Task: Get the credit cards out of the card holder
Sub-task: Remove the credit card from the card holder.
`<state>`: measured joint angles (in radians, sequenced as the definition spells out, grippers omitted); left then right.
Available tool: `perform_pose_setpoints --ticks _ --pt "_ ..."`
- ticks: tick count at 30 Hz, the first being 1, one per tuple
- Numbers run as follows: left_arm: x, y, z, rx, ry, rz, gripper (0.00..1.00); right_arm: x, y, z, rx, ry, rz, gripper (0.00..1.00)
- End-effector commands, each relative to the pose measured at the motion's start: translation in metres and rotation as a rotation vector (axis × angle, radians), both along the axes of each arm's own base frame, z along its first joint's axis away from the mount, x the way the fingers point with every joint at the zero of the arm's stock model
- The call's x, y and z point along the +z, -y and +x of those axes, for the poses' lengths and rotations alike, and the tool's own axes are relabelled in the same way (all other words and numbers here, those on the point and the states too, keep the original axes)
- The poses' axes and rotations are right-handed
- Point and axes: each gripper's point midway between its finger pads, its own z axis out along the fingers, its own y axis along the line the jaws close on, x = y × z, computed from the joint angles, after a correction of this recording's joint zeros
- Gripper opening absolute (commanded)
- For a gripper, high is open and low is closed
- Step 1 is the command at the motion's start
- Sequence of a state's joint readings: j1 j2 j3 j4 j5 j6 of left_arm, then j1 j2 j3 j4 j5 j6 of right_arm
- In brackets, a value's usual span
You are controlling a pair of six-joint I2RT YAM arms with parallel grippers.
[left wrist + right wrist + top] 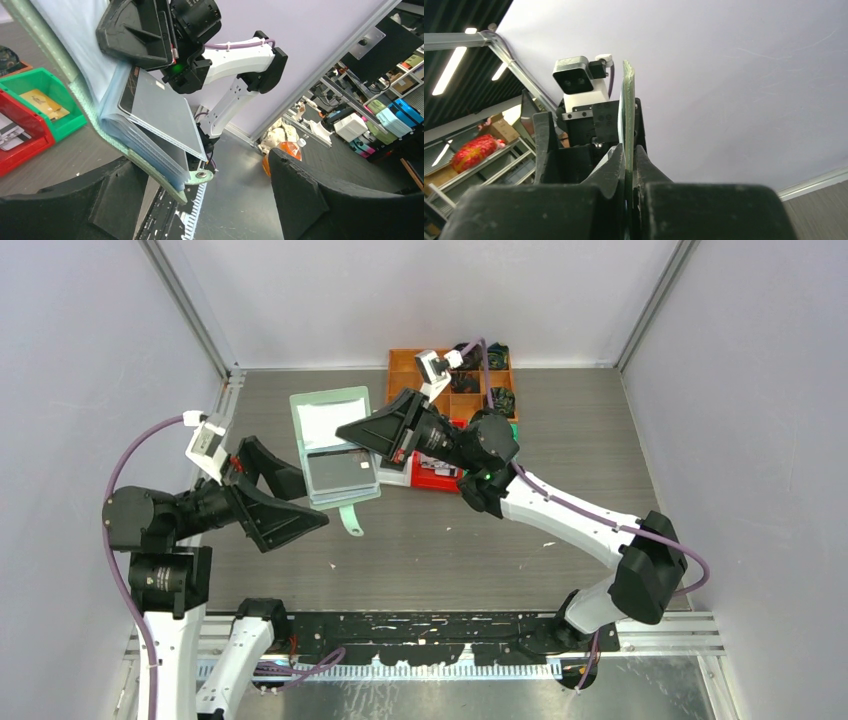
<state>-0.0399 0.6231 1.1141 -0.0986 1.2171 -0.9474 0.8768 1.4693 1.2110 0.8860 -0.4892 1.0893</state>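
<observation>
Two bins sit beside the holder (335, 415): red bin (25, 155), green bin (65, 122) with a gold card (42, 100) inside. Right gripper (629, 150) pinches the open sage holder's edge; left gripper (315, 502) is spread under it, grey card (160, 112) in its pocket.

Red bin (20, 155) sits beside green bin (62, 95), near orange tray (405, 365)

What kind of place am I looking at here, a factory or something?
Most likely a robotics lab's test cell rather than a factory: a left arm and a right arm are bolted at a walled-in table, the right gripper pinches a card holder, and cluttered storage shelves stand beyond.
</observation>
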Motion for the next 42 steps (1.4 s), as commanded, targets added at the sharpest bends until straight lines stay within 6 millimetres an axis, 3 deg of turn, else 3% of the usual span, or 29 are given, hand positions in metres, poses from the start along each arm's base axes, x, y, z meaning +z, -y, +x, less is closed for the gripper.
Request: perform_pose_setpoints --ticks 1,4,10,13,16,18,21,23,25,33,42 --pt "0.014 0.000 -0.008 -0.010 0.060 -0.015 0.86 0.029 0.015 -0.011 -0.078 0.107 0.059 0.01" --pt "0.007 -0.001 0.008 0.048 0.016 -0.009 0.77 0.029 0.014 -0.017 -0.080 0.129 0.058 0.01" --pt "-0.024 -0.013 0.048 0.245 -0.098 0.064 0.39 0.031 0.012 -0.028 -0.079 0.161 0.067 0.01" --pt "-0.024 -0.013 0.048 0.250 -0.093 0.056 0.36 0.030 0.012 -0.031 -0.070 0.160 0.067 0.01" --pt "-0.026 -0.010 0.039 0.185 -0.059 0.077 0.26 0.029 0.014 -0.034 -0.055 0.153 0.058 0.02" --pt "-0.031 -0.010 0.033 0.160 -0.019 0.124 0.15 0.023 0.014 -0.033 -0.053 0.152 0.013 0.12" --pt "-0.041 -0.013 0.025 0.139 0.101 0.232 0.02 0.015 0.015 -0.036 -0.007 0.209 -0.101 0.34" --pt "-0.051 -0.015 0.020 0.111 0.156 0.300 0.00 0.003 0.015 -0.044 0.062 0.257 -0.199 0.49" --pt "-0.063 -0.017 0.011 0.059 0.156 0.355 0.00 -0.012 0.015 -0.055 0.136 0.314 -0.297 0.57" --pt "-0.076 -0.020 0.001 -0.019 0.197 0.440 0.00 -0.060 0.021 -0.059 0.204 0.416 -0.573 0.53" --pt "-0.094 -0.024 0.002 -0.066 0.164 0.500 0.00 -0.077 0.015 -0.068 0.245 0.546 -0.689 0.44"
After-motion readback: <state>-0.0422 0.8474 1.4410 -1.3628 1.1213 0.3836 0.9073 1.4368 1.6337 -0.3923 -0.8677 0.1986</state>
